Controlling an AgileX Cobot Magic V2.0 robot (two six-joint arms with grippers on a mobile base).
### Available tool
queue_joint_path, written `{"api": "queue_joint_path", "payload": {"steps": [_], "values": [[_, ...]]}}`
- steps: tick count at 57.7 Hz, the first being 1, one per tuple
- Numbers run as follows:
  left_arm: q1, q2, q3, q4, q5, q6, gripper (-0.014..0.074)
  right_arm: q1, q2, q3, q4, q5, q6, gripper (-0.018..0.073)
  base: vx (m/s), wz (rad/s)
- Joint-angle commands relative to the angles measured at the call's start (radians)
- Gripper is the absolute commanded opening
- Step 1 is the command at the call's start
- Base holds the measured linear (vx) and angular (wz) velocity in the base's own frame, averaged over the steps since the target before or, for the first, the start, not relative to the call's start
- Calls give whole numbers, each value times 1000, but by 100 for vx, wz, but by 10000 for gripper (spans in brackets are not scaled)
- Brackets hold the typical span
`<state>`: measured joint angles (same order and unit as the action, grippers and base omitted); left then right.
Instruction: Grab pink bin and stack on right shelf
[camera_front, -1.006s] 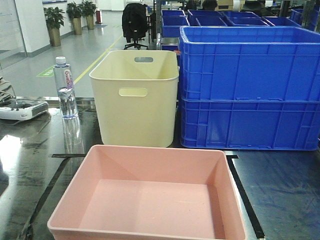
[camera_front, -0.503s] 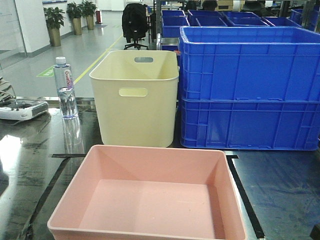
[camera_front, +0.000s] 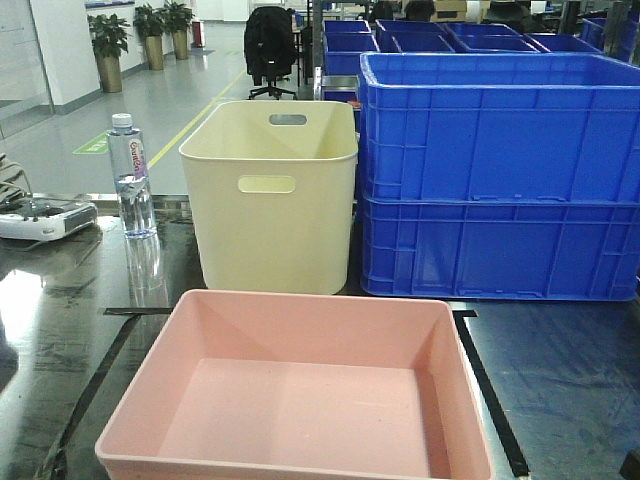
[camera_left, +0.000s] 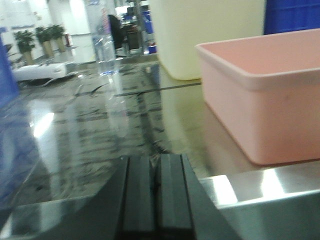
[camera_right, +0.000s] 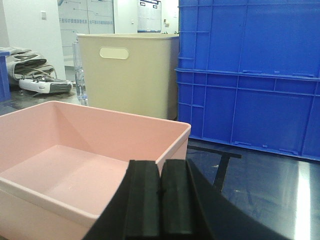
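The pink bin (camera_front: 300, 390) sits empty on the dark glossy table, inside the black tape lines (camera_front: 490, 395). In the left wrist view my left gripper (camera_left: 156, 161) hangs low at the table's near edge, shut and empty, with the pink bin (camera_left: 265, 90) off to its right and apart from it. In the right wrist view my right gripper (camera_right: 161, 166) is shut with nothing in it, to the right of the pink bin (camera_right: 75, 150). The front view shows only a dark sliver at its bottom right corner.
A tall cream tub (camera_front: 272, 195) with handle slots stands right behind the bin. Two stacked blue crates (camera_front: 500, 180) fill the back right. A water bottle (camera_front: 130, 175) and a white controller (camera_front: 45, 215) are at the back left.
A small dark part has come into the bottom right corner of the front view. The bin and the other objects have not moved.
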<state>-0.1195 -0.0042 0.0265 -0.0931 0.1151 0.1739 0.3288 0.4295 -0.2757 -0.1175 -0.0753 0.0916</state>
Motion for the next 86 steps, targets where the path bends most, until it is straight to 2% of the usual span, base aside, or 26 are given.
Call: {"api": "queue_joint_path", "payload": {"steps": [1, 47, 52, 59, 65, 72, 86], "values": [[22, -21, 16, 20, -61, 7, -8, -4, 10, -30, -12, -87, -10, -11, 0, 0], [22, -23, 17, 9, -61, 6, -8, -7, -12, -12, -15, -84, -11, -11, 0, 0], [22, -23, 17, 9, -61, 6, -8, -59, -97, 39, -7, -78, -17, -11, 0, 0], [22, -23, 17, 9, -61, 6, -8, -203, -295, 192, 77, -39, -19, -11, 0, 0], [22, -23, 17, 9, -61, 6, -8, -273, -464, 293, 80, 32, -41, -11, 0, 0], [22, -23, 17, 9, -63, 6, -8, -271, -443, 304, 76, 120, -78, -11, 0, 0], [22, -23, 17, 9, -61, 6, -8, -271, -455, 307, 83, 117, -82, -11, 0, 0]]}}
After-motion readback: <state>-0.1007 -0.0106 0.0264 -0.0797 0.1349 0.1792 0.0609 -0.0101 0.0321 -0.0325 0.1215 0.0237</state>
